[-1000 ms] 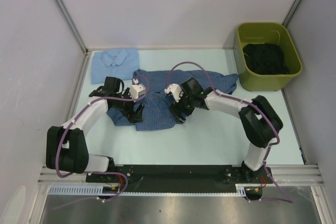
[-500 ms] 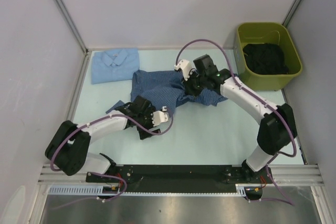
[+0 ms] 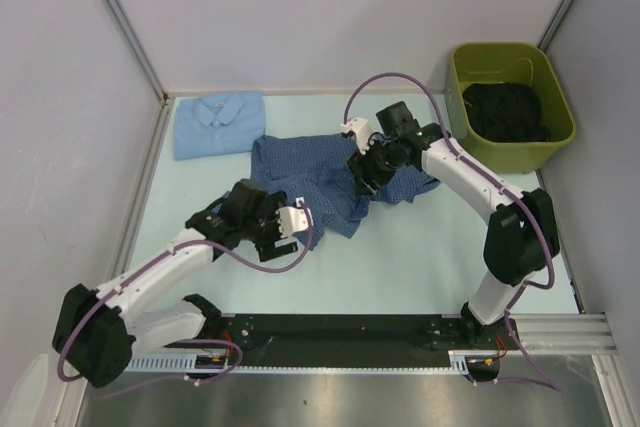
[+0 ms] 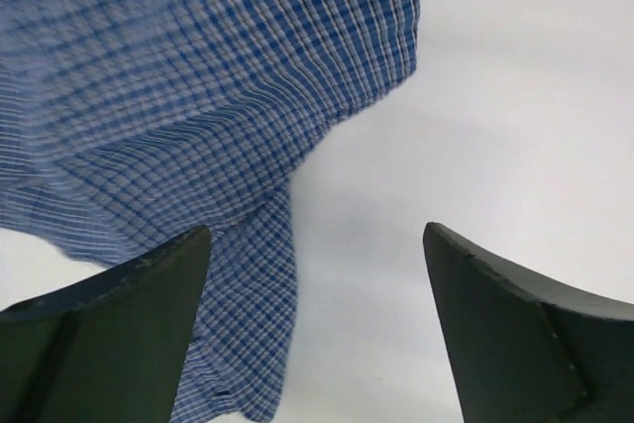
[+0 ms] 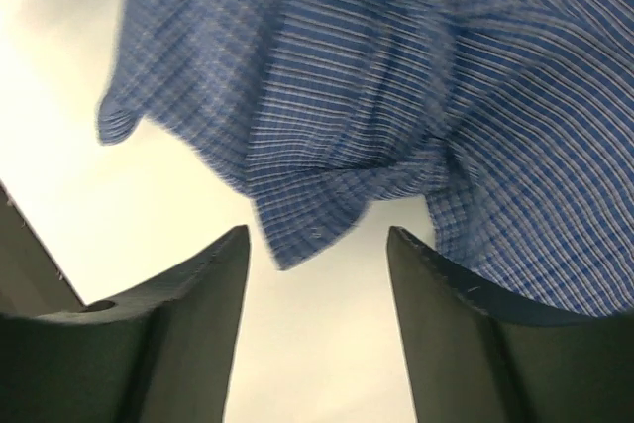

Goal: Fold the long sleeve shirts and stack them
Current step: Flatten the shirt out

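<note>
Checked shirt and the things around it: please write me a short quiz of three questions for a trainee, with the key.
1. True or false: the pale blue shirt lies folded at the far left corner of the table.
2. What is inside the green bin? A) dark clothes B) a white towel C) nothing
3. In one word: is the checked shirt held by the left end effector, by the right end effector, by both or by neither?

Key:
1. True.
2. A.
3. Neither. Both end effectors are open, with no cloth gripped between their fingers, and the shirt lies crumpled on the table.
</note>
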Controlling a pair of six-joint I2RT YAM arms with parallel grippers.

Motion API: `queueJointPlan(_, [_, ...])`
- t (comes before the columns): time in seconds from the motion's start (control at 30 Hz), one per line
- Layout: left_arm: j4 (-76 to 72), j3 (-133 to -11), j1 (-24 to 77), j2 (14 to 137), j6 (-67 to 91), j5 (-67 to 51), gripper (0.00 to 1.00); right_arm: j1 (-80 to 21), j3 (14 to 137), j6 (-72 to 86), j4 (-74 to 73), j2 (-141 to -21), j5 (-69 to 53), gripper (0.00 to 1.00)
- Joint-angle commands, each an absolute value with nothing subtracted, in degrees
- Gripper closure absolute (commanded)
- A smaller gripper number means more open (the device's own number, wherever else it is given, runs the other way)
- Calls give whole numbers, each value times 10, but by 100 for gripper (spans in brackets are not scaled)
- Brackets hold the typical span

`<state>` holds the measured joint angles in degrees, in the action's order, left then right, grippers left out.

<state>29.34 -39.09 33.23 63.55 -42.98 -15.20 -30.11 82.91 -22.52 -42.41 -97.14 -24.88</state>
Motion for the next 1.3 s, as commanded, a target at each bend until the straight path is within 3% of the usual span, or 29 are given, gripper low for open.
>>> queueJointPlan(0.0, [276,-382,331,626,-406,-171,1,-265,830,-174,-382,-1004,-258,35])
queueJointPlan(0.27, [177,-462,371,816,-355,-139,0,-266,835,-98,-287,-1086,-236,28])
queueJointPlan(0.37, [164,-484,372,877,-355,-117,4,-278,867,-91,-294,-1135,-221,32])
queueJointPlan(0.4, [163,-487,372,886,-355,-112,8,-283,877,-91,-301,-1150,-220,41])
queueJointPlan(0.43, [167,-488,371,896,-358,-101,14,-284,882,-89,-306,-1157,-211,51])
queueJointPlan(0.47, [173,-489,371,897,-359,-97,34,-285,885,-90,-309,-1158,-210,64])
queueJointPlan(0.5, [179,-483,371,893,-361,-91,45,-283,888,-90,-322,-1157,-213,88])
queueJointPlan(0.53, [201,-477,362,883,-371,-91,57,-278,891,-91,-330,-1141,-218,96])
queueJointPlan(0.57, [220,-472,350,856,-380,-122,82,-273,892,-91,-338,-1130,-222,100])
queueJointPlan(0.63, [276,-460,291,819,-403,-156,100,-254,887,-99,-368,-1076,-246,100])
queueJointPlan(0.9, [394,-451,118,677,-519,-178,100,-188,892,-153,-473,-908,-305,100])
queueJointPlan(1.27, [447,-454,65,645,-588,-179,100,-48,1028,-92,-427,-799,-356,100])
